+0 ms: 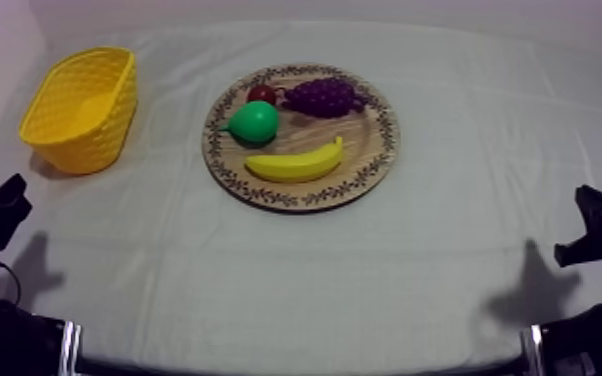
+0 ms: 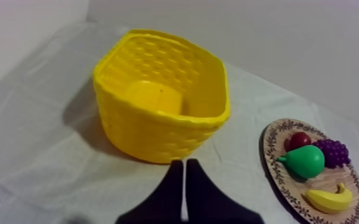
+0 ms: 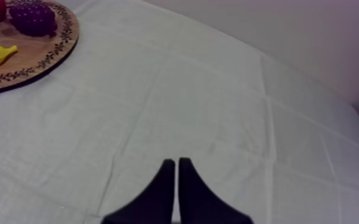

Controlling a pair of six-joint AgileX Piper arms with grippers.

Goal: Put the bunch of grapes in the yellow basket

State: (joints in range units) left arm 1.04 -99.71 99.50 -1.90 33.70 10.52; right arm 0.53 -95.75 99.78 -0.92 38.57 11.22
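A purple bunch of grapes (image 1: 323,96) lies at the back of the round wooden board (image 1: 375,150), beside a small red fruit (image 1: 261,94), a green pear (image 1: 255,122) and a banana (image 1: 296,163). The yellow basket (image 1: 80,108) stands empty at the far left. My left gripper (image 1: 5,205) rests low at the left edge; its fingers (image 2: 185,179) lie together as a wedge in front of the basket (image 2: 158,98). My right gripper (image 1: 593,225) rests low at the right edge, its fingers (image 3: 173,176) together over bare cloth. The grapes (image 2: 333,151) (image 3: 33,16) sit untouched on the board.
The grey-white cloth covers the whole table, with open room in front of the board and to its right. The board (image 2: 274,143) (image 3: 50,56) sits at the middle back, the basket about a hand's width to its left.
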